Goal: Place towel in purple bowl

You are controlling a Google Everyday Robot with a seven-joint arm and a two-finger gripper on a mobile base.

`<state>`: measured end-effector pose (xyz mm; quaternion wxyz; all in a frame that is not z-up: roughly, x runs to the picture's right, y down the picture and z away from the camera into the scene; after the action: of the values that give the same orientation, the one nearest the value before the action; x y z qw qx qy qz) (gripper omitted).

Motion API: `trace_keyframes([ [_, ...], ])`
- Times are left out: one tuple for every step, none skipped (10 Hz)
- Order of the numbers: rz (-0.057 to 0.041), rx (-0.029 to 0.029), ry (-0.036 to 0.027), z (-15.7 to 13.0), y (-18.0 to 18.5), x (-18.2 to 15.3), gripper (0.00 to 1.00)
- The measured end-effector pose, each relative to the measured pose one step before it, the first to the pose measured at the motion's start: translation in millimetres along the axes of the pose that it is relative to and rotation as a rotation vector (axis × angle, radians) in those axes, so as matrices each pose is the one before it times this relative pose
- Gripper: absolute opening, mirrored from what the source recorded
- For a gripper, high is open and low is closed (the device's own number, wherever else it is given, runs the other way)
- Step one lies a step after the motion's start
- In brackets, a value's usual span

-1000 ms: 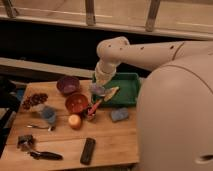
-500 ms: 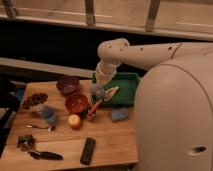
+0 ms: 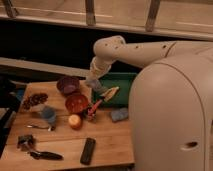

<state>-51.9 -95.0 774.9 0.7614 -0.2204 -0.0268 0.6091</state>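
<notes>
— Only the arm has moved since a second ago: the gripper (image 3: 96, 79) with the towel (image 3: 93, 85) is further left, nearer the purple bowl, and a touch higher, and everything on the table (image 3: 112, 145) lies as it did.

— Start at the near edge, then.

— Nearest is a black remote (image 3: 87, 150), lying lengthwise. Left of it sits a dark utensil (image 3: 45, 155), and beyond that a small crumpled object (image 3: 25, 142) I cannot identify.

— And the middle of the table?

— An orange fruit (image 3: 75, 121), with a blue-grey cup (image 3: 48, 115) to its left. Well to the right lies a bluish grey pad (image 3: 119, 115). Just behind the fruit stands the orange-red bowl (image 3: 76, 103), and a red utensil (image 3: 94, 107) lies at its right side. At the left edge is a dark cluster (image 3: 34, 100), too blurred to name.

— Where is the purple bowl?

— The purple bowl (image 3: 67, 85) is behind the orange-red one, a little to the left, with nothing visible in it. A green tray (image 3: 122, 82) sits to its right, holding something yellowish (image 3: 110, 92).

— And the gripper?

— It hangs between the purple bowl and the tray, fingers pressed together on the towel. The cloth is bunched beneath them, off the table, just right of the bowl's rim and not inside it.
</notes>
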Motion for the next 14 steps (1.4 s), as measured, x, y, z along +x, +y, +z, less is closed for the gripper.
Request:
trace_keyframes([
  [-0.01561,-0.00518,-0.02794,-8.20,9.48,-16.81,0.00],
  [-0.02168,-0.00772,-0.02342,-4.39,11.00,-15.53,0.00],
  [-0.02608,-0.01616,-0.02524,-1.29,15.76,-16.89,0.00],
  [-0.03156,-0.02690,-0.02320,3.49,19.28,-16.99,0.00],
  [-0.02135,-0.02990,-0.01341,5.03,13.99,-10.96,0.00],
  [-0.01652,-0.03621,-0.00686,6.44,13.11,-7.38,0.00],
  [-0.01639,-0.05432,-0.00489,7.56,16.20,-6.55,0.00],
  [-0.01519,-0.04222,-0.00474,6.34,13.23,-5.28,0.00],
  [-0.01243,-0.02928,-0.00480,6.07,9.51,-4.27,0.01],
  [-0.00558,-0.04060,-0.00714,10.70,14.00,-4.38,0.10],
  [0.01165,-0.02551,-0.00105,5.95,0.23,-0.62,0.18],
  [0.01768,-0.01708,0.00077,5.81,-3.91,1.47,0.27],
  [0.02032,-0.01881,0.00213,9.64,-4.71,4.00,0.36],
  [0.02490,-0.02269,-0.00063,15.88,-6.08,5.71,0.48],
])
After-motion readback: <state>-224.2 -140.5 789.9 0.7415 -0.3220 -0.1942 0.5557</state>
